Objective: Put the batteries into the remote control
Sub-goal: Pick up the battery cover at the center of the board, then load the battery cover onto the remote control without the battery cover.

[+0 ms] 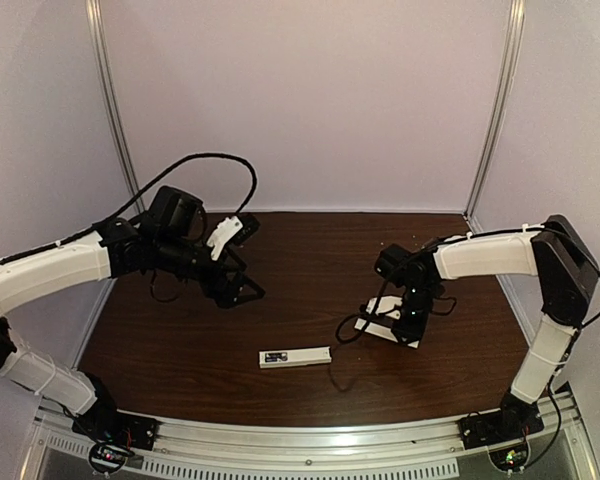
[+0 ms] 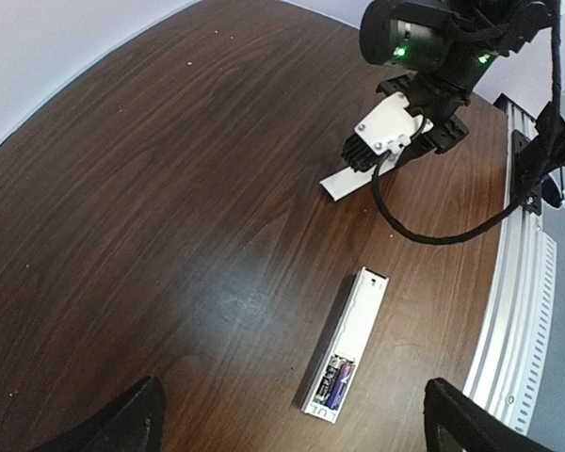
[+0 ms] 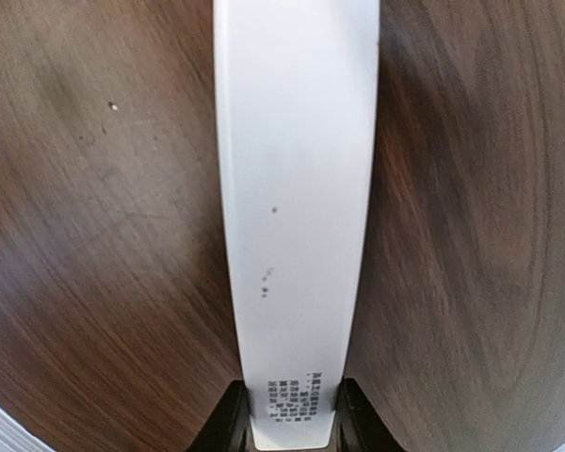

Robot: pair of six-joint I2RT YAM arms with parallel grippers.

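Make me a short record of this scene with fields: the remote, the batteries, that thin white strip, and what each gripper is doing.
remote control: lying flat on the table, battery compartment uncovered and facing up
batteries: both seated side by side in the compartment, at one end of the remote
white strip: clamped at one end by the right gripper, apart from the remote
right gripper: shut on the strip
left gripper: open, empty, raised above the table

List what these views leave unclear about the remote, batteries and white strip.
Batteries: polarity marks too small, left wrist view.
Remote control: compartment blurred, top view.
White strip: far end cut off by the top edge, right wrist view; print unreadable.
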